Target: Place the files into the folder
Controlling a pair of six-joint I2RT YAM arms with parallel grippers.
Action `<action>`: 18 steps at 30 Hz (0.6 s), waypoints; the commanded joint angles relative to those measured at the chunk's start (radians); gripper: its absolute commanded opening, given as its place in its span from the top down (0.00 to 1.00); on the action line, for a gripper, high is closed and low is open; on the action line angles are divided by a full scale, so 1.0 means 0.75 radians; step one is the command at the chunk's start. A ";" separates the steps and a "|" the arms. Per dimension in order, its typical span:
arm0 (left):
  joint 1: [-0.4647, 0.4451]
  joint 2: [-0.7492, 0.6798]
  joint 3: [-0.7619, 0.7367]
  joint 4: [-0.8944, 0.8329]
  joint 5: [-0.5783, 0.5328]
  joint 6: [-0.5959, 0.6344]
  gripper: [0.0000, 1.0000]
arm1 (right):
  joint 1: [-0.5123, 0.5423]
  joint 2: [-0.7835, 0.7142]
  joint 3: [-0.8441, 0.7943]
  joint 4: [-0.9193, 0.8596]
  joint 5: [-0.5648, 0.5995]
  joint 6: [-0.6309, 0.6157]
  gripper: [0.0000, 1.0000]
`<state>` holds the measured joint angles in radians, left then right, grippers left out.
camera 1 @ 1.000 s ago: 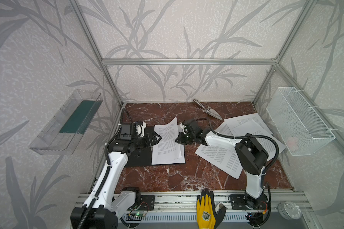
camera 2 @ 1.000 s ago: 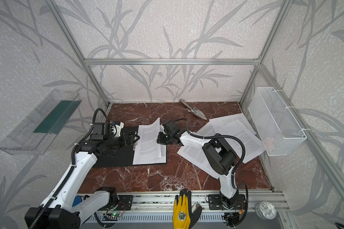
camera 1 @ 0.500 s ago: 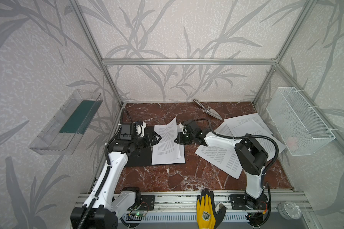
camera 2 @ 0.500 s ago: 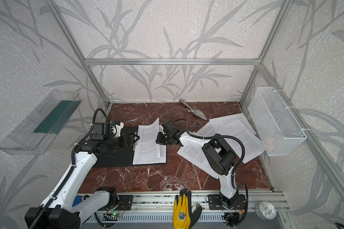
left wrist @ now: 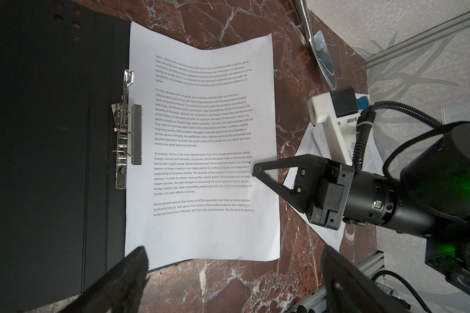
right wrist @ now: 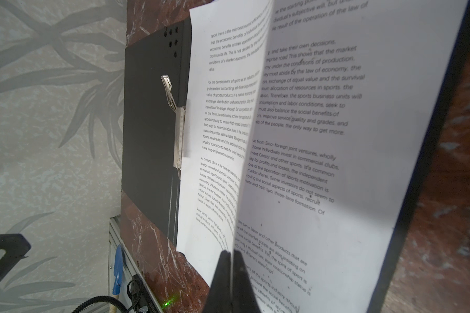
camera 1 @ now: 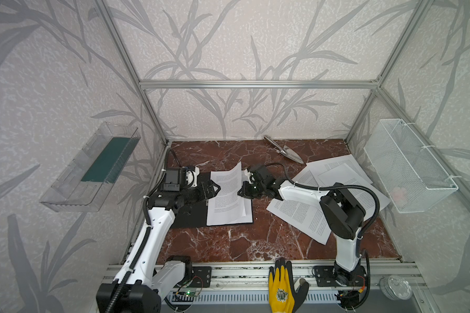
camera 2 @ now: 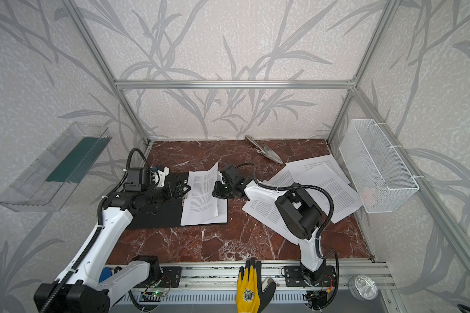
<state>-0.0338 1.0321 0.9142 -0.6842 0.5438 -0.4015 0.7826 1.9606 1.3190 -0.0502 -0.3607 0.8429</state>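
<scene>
The black folder (camera 1: pixel 190 216) (left wrist: pixel 52 135) lies open on the left of the table, its metal clip (left wrist: pixel 125 130) raised. Printed sheets lie on its right half. My right gripper (camera 1: pixel 240 193) (right wrist: pixel 231 253) is shut on the right edge of the top sheet (camera 1: pixel 228 187) (left wrist: pixel 201 135), lifting that edge so the sheet curls up. My left gripper (camera 1: pixel 216 188) (left wrist: pixel 234 253) hovers open over the sheets' left edge, holding nothing. More files (camera 1: pixel 337 178) (camera 2: pixel 323 178) are spread loosely on the right of the table.
A metal trowel (camera 1: pixel 285 151) lies at the back. A white wire basket (camera 1: pixel 410 165) hangs on the right wall. A clear tray holding a dark green panel (camera 1: pixel 106 160) hangs on the left wall. A yellow glove (camera 1: pixel 281 290) rests on the front rail.
</scene>
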 commanded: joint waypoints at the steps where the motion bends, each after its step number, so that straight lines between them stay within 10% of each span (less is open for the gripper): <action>1: 0.000 0.003 -0.004 -0.017 -0.009 0.022 0.01 | 0.008 0.021 0.020 0.019 -0.012 0.005 0.86; 15: 0.001 0.000 -0.003 -0.018 -0.016 0.019 0.01 | 0.009 -0.024 -0.035 0.006 0.094 0.002 0.01; 18: 0.000 -0.002 -0.004 -0.018 -0.019 0.016 0.01 | 0.008 -0.046 -0.047 -0.017 0.146 -0.014 0.01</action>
<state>-0.0338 1.0340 0.9142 -0.6838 0.5430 -0.4015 0.7837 1.9610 1.3018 -0.0494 -0.3058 0.8478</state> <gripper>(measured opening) 0.992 0.989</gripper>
